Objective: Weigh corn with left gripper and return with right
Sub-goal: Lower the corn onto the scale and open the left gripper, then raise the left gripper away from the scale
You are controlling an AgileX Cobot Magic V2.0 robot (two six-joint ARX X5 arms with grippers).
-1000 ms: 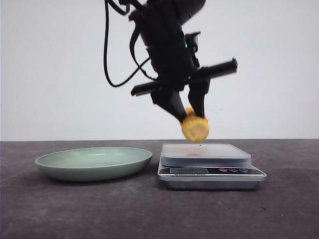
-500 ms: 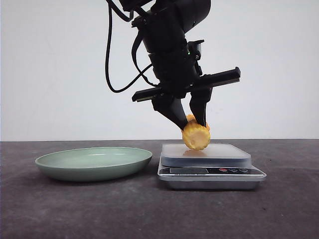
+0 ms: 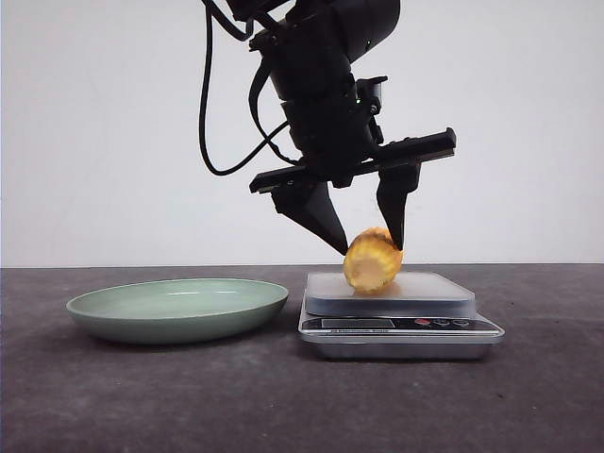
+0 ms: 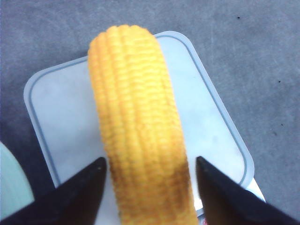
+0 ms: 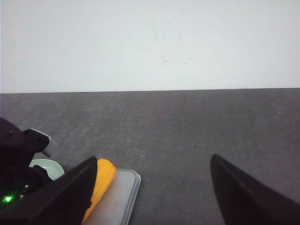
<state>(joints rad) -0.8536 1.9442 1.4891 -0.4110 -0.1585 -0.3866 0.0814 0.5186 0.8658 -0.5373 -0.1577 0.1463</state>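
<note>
Toward the right half of the tabletop, near mid-depth, the corn (image 3: 372, 262) is seen lying on the scale (image 3: 400, 321), on its pale platform, with the left gripper (image 3: 370, 247) directly above it. The fingers are spread apart; in the left wrist view a fingertip (image 4: 91, 180) stands on each side of the cob with a narrow gap visible, so no clamping is judged. In the front view one tip appears close to, perhaps touching, the cob's upper side; contact cannot be ruled out.

Risks noted:
- The cob is round and appears tilted; it could roll toward a platform edge if nudged as the fingers lift.
- Any finger contact would falsify the reading.
- The right gripper (image 5: 150, 199) is seen with fingers wide apart, off to the right of the scale; an early approach could crowd the left arm.

The plate (image 3: 177, 310) sits toward the left edge, just beside the scale.

Change from half a second ago: the fingers, then closed on the cob, have been opened, and the cob has settled lower onto the platform, its cut end turned somewhat. A second ago it was held clear above the scale.
</note>
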